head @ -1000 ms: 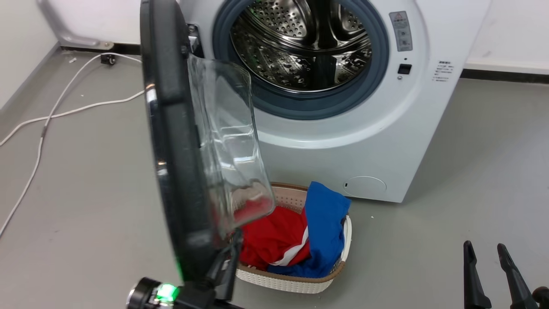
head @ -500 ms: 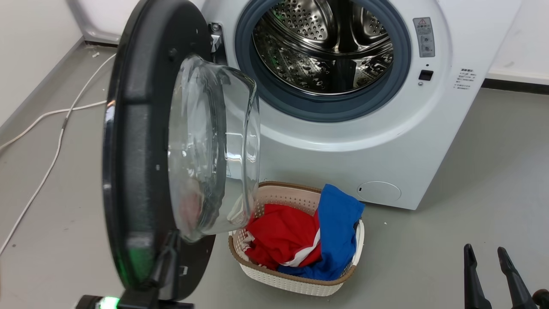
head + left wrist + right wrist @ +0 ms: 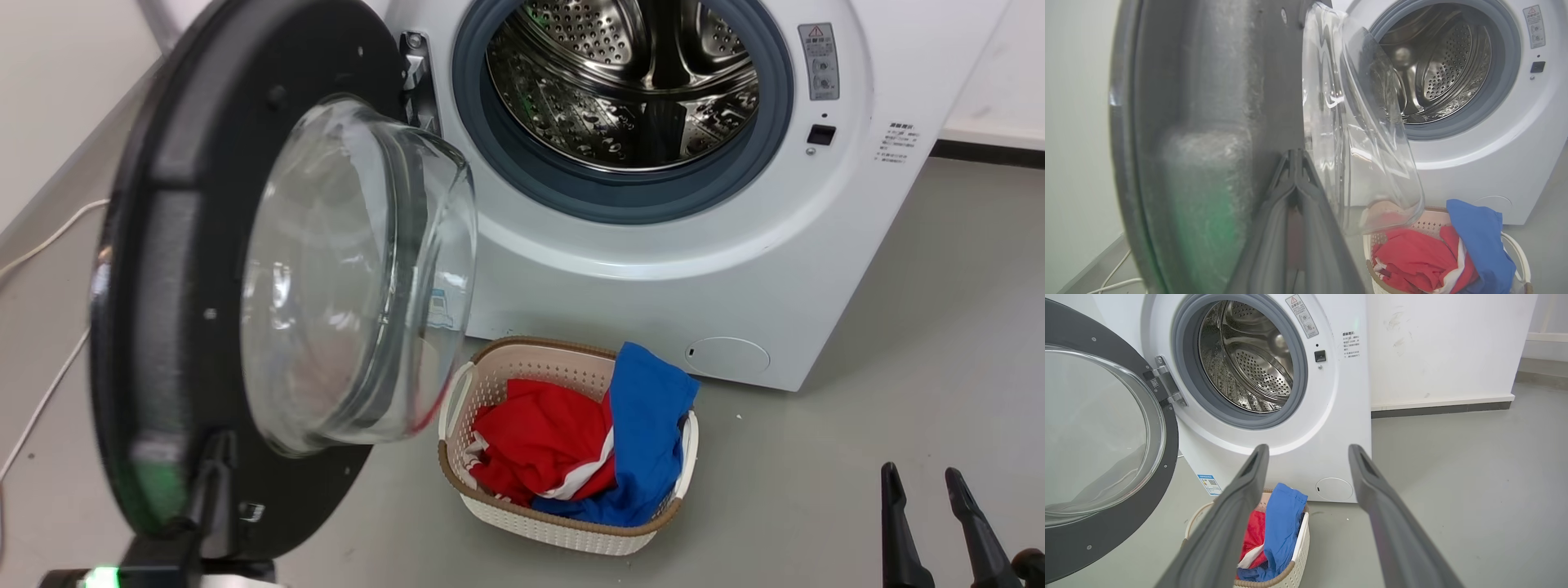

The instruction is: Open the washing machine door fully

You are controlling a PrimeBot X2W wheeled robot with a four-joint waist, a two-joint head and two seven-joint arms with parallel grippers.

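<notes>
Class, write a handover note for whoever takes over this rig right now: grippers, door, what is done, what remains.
Left gripper: jaws shut, tips against the inner face of the washing machine door.
Right gripper: open, low at the right, touching nothing.
Door: swung wide, left of the drum opening; laundry basket on the floor beside it.
Done: unlatched and well open.
Left: probably a last push back on its hinge.

Laundry corner of a bare, plain room, not clearly a home. Told by a white front-loading washer with door open on a steel drum, a basket of red and blue clothes on grey floor, blank white wall with dark skirting.
</notes>
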